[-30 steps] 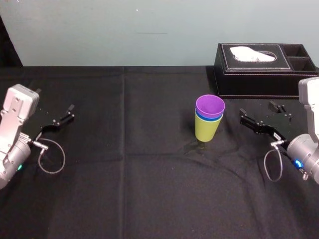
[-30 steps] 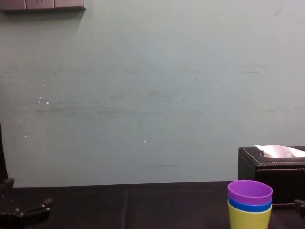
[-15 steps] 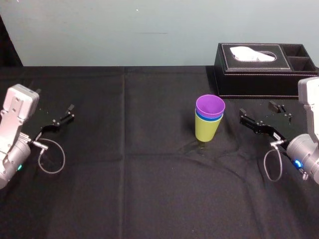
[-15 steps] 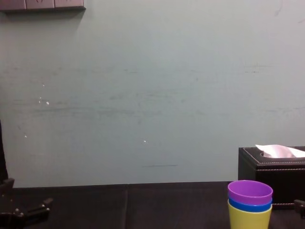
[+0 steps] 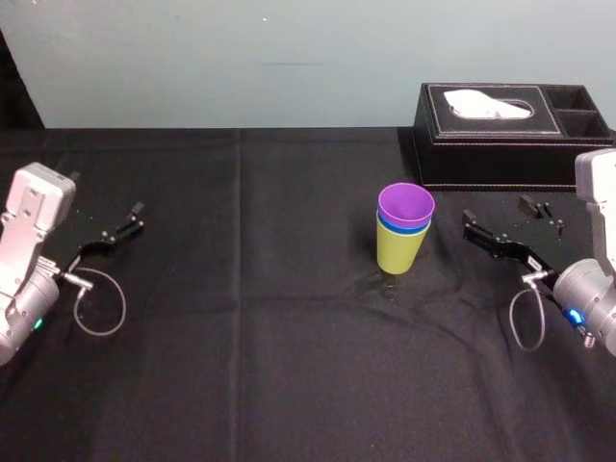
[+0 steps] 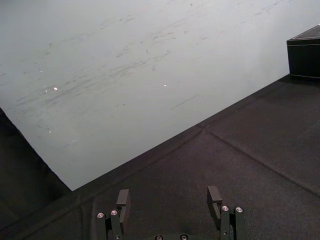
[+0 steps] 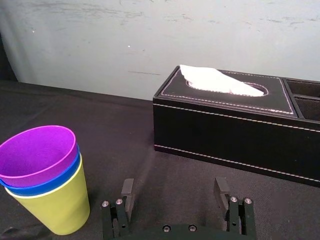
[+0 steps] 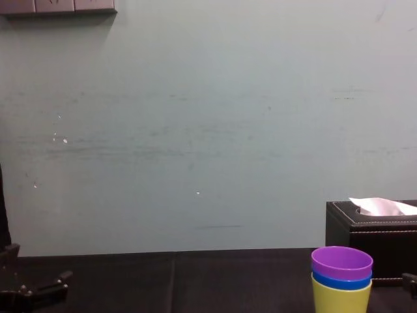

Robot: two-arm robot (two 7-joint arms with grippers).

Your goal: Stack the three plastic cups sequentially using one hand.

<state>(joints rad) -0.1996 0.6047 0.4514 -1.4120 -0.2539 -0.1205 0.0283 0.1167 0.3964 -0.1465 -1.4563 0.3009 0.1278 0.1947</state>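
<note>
My right end effector (image 7: 173,186) sits low over the table (image 5: 289,337), fingers spread wide and holding nothing. To its left, near but apart, the purple cup (image 5: 405,204) sits nested in the blue cup (image 5: 398,229), and that in the yellow-green cup (image 5: 397,253), all upright, with bare table between them and the fingers. Ahead of it, toward the wall, stands the black tissue box (image 5: 500,144). My left end effector (image 6: 168,196) rests far off to the left, spread wide as well.
</note>
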